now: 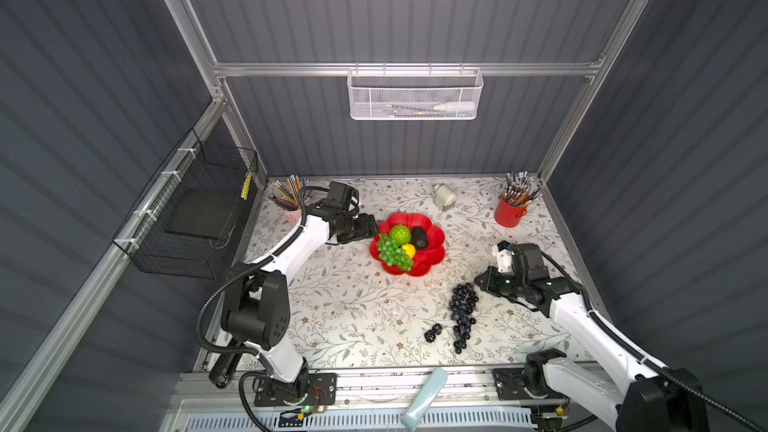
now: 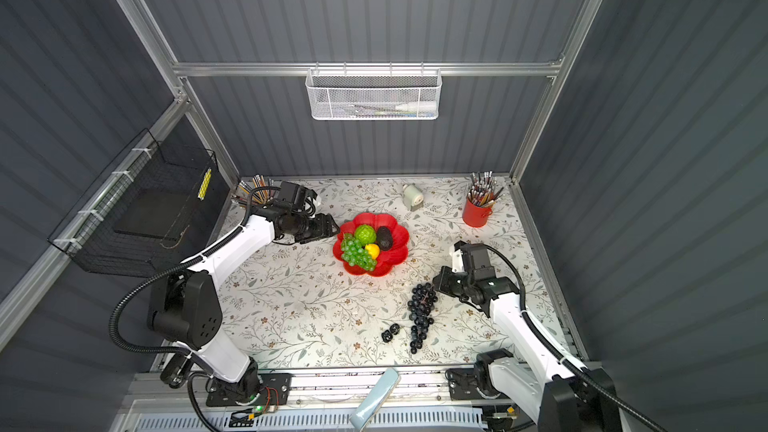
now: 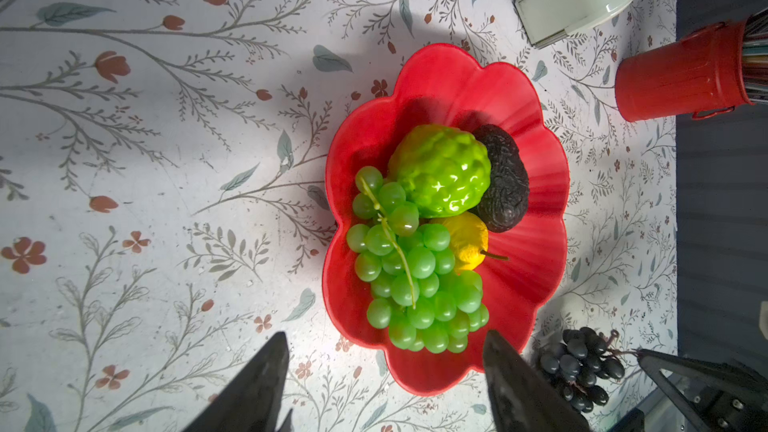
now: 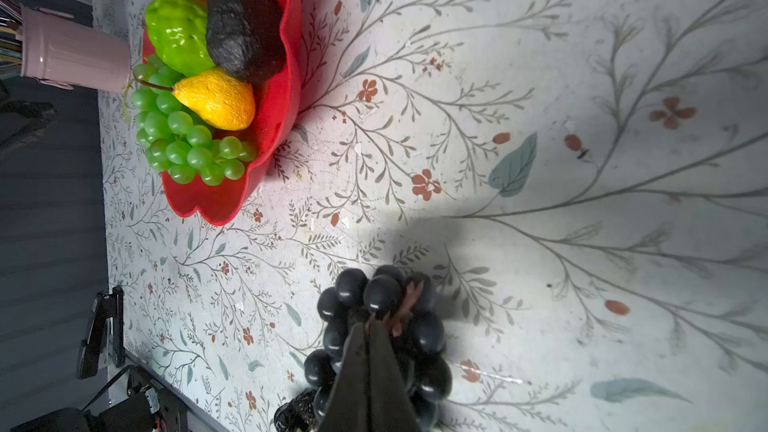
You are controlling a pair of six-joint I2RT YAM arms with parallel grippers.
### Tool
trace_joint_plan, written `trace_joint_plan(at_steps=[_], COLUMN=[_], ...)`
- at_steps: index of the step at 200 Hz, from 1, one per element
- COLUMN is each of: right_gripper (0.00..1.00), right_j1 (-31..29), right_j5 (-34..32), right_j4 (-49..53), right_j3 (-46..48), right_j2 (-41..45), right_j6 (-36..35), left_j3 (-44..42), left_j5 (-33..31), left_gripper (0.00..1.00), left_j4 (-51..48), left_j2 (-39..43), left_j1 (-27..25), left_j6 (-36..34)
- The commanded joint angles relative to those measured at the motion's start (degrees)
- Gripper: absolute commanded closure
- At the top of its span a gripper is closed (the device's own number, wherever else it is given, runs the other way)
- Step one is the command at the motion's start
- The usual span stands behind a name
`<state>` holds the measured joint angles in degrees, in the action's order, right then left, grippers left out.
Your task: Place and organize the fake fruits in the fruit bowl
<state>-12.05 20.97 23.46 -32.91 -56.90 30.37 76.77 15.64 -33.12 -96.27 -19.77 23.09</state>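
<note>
tops overhead; wrists close; all share bowl (image 1: 436, 243)

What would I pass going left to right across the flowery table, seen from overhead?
pink pencil cup → fruit bowl → dark-purple grape bunch → red pencil cup

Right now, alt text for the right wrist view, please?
The shut right tool pinches the dark grape bunch by its stem on the table. The red fruit bowl holds green grapes, yellow fruit, scaly green ball and black oval.
</note>
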Motion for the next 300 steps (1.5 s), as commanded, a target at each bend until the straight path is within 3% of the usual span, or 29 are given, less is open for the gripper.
trace_joint_plan(at_steps=[1,65,127,189,225,300], right_gripper=[1.00,1.00,1.00,1.00,1.00,1.00], right_j1=[-0.2,-3.3,-5.3,-10.5,-14.8,-16.1], right_j5=[-1.1,-4.1,-2.3,1.6,2.7,7.2], right_j4=[3.3,9.6,15.0,14.3,13.0,7.1], right_j3=[-2.5,-13.6,-32.2,-44.9,-48.9,-49.8], right_j2=[2.0,4.7,-1.5,-12.1,-16.8,-24.8], right_j6=[-1.2,-3.5,-7.2,-10.1,-9.7,-6.3], left_j3=[0.0,-0.3,-1.6,-3.0,-4.1,-4.9], left_j5=[0.5,0.6,0.0,-0.3,-1.2,-1.9], left_gripper=[0.26,0.26,0.26,0.27,0.27,0.27], left_j4=[0.3,0.2,1.1,1.7,1.9,2.0], left_j2=[0.4,1.1,2.0,2.6,4.1,5.0], left_j1=[0.3,0.3,0.3,0.3,0.3,0.3], left_j6=[0.5,0.9,1.9,2.1,2.3,2.0])
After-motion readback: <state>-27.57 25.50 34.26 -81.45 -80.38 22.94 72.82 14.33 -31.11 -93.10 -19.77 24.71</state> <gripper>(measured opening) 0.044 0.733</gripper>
